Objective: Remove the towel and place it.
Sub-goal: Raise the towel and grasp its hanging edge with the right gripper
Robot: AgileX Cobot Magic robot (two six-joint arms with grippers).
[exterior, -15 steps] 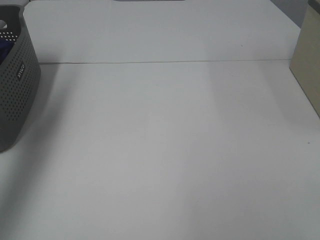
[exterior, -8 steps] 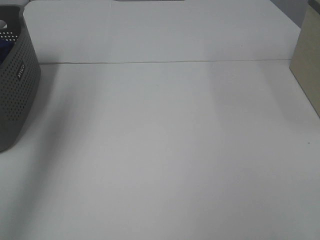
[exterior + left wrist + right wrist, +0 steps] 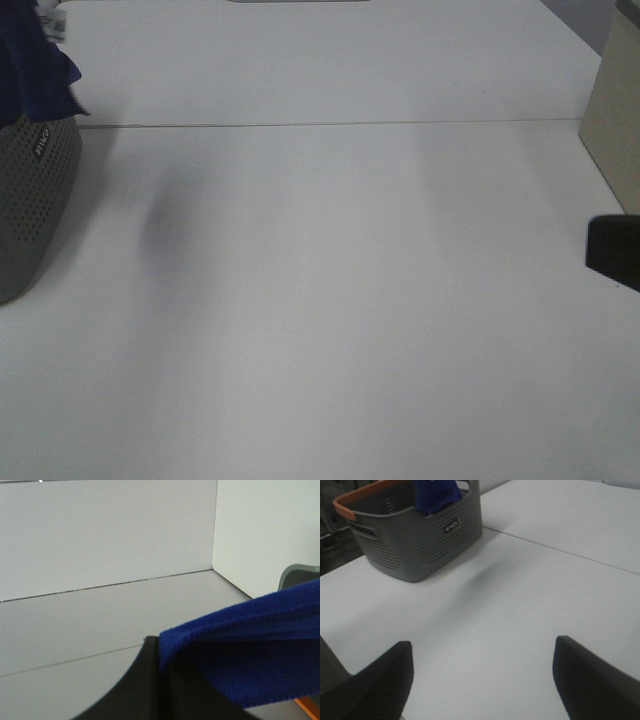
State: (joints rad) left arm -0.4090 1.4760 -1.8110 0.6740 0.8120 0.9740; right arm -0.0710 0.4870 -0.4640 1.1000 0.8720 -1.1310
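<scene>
Overhead view only catches part of it: towel (image 3: 33, 55) bunched directly above the basket (image 3: 30, 190), small white tag (image 3: 56, 22) near its top, lower edge hanging at the basket rim. My left gripper is outside that frame. Left wrist view fills that in: left gripper (image 3: 159, 647) clamped on a fold of the towel, cloth coming straight out from the black finger, a bit of grey basket rim behind the cloth. Right wrist view gives the basket from across the table (image 3: 530, 580): grey, perforated, orange handle (image 3: 344, 505), towel rising out of the opening. Its top is cut by the frame, and I can't tell whether the bottom end is clear of the inside. Right gripper (image 3: 482, 680) is spread wide, nothing between the fingers, hovering over bare table well apart from the basket and aimed toward it. Overhead shows only a dark blurred shape (image 3: 612, 252) on the side opposite the basket; can't tell which part of my right arm that is. Towel: deep blue, soft plain fabric, crumpled.
</scene>
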